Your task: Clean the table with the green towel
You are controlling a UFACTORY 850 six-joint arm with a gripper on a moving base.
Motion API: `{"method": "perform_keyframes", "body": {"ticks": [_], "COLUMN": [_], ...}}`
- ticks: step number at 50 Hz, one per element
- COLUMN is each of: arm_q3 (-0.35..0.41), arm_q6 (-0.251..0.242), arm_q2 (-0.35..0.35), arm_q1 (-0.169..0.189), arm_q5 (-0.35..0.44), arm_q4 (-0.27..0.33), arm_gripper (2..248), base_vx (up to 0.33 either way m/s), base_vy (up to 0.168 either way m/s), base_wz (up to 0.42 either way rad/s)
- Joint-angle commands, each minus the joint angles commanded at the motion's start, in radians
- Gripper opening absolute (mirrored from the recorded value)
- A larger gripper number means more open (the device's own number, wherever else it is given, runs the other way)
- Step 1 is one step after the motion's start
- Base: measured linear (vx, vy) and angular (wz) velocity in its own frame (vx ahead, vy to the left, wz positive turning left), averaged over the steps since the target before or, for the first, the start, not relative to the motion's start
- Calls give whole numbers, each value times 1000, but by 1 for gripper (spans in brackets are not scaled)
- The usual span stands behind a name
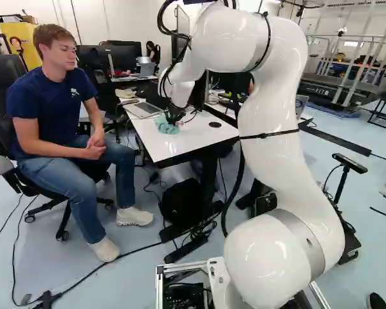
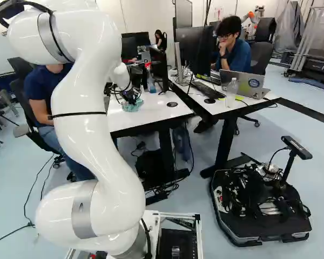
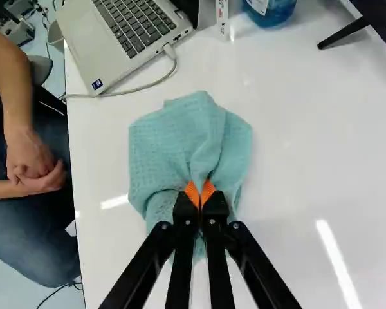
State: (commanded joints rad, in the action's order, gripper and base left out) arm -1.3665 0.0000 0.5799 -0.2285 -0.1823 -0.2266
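At the end of the arm, my gripper [image 1: 174,118] is over the white table [image 1: 156,145] in the left base view. In the wrist view the two orange pads of my gripper [image 3: 200,194] are pinched together on a fold of the green towel [image 3: 174,145]. The towel lies bunched on the tabletop [image 3: 296,161], spreading ahead of the fingers and a little beneath them. In the right base view the towel [image 2: 132,106] shows as a small patch under the gripper.
A laptop [image 3: 125,38] with a cable [image 3: 141,89], a blue bottle [image 3: 270,9] and a black stand leg [image 3: 344,32] are on the table ahead of the gripper. A seated person [image 1: 64,129] is close beside the table edge. A second desk [image 2: 221,108] adjoins it.
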Motion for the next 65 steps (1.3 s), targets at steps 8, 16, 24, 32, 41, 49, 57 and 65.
{"method": "perform_keyframes", "body": {"ticks": [8,16,24,32,41,49,57,65], "arm_q3": [-38,-84,-135,-183,-227,-245,-246,-208], "arm_q6": [0,0,0,0,0,0,0,0], "arm_q2": [27,61,96,131,161,174,174,148], "arm_q1": [9,11,5,-6,-23,-42,-61,-71], "arm_q5": [0,0,0,0,0,0,0,0], "arm_q4": [0,0,0,0,0,0,0,0], "arm_gripper": [24,24,24,24,24,24,24,24], "base_vx": [0,0,0,0,0,0,0,0], "base_vy": [0,0,0,0,0,0,0,0], "base_wz": [0,0,0,0,0,0,0,0]}}
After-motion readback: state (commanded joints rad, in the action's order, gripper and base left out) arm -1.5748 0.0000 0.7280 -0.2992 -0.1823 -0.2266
